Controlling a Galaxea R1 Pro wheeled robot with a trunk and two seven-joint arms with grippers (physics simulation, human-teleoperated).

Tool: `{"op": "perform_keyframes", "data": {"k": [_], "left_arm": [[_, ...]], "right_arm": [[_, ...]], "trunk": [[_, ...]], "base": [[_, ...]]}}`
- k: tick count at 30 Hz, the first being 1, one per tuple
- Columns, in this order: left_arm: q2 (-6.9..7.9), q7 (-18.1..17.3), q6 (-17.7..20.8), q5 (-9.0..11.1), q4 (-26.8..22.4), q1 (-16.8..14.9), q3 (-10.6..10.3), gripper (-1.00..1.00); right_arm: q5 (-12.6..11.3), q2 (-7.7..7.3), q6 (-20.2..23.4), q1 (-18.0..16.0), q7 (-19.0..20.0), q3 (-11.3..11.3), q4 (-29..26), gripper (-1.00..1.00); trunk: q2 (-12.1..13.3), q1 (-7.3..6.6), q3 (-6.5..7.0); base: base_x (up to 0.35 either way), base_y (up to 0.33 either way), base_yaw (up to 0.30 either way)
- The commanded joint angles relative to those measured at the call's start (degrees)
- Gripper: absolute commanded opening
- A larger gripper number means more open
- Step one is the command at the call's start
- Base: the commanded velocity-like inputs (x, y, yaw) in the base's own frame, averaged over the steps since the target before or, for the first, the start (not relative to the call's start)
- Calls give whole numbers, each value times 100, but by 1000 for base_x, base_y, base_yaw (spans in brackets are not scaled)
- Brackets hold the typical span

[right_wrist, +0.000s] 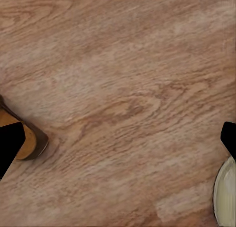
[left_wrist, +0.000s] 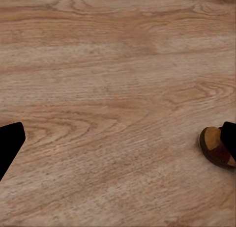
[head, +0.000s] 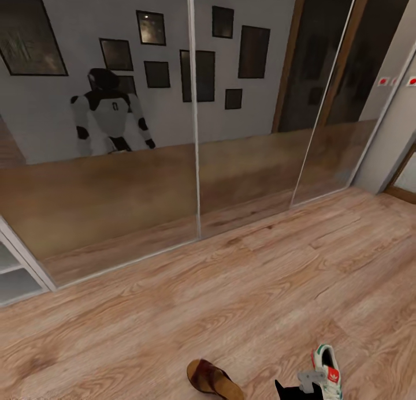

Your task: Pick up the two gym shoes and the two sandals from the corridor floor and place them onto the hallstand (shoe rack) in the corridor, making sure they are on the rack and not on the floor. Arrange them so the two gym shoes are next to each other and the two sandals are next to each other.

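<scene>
Head view, sandal (head: 212, 380) left of fingers (head: 286, 388)

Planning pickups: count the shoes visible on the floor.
2. A sandal lies at the head view's bottom centre; a gym shoe lies to its right, partly hidden by the right arm. Others may be out of frame.

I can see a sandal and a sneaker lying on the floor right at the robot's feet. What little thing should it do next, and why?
Probably lower the right claw toward the gym shoe. Both that shoe and the sandal lie on the corridor floor, nothing is held, and the right wrist view shows both claw tips spread, the sandal by the left one and the gym shoe by the right.
</scene>
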Motion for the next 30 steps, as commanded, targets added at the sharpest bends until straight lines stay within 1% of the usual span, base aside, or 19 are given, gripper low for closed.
{"op": "perform_keyframes", "data": {"k": [1, 7, 30], "left_arm": [[-5, -32, -28, -60, -4, -9, 40, 100], [-7, -32, -27, -60, -1, -9, 40, 100], [-13, -32, -27, -60, -2, -9, 40, 100]], "right_arm": [[-60, -5, -18, -2, 15, 44, 5, 100], [-60, -5, -18, -2, 15, 44, 5, 100], [-60, -5, -18, -2, 15, 44, 5, 100]], "trunk": [[-2, 1, -5], [-2, 1, -5], [-2, 1, -5]], "base": [[153, -236, 277], [80, -152, 277], [4, -7, 277]]}}
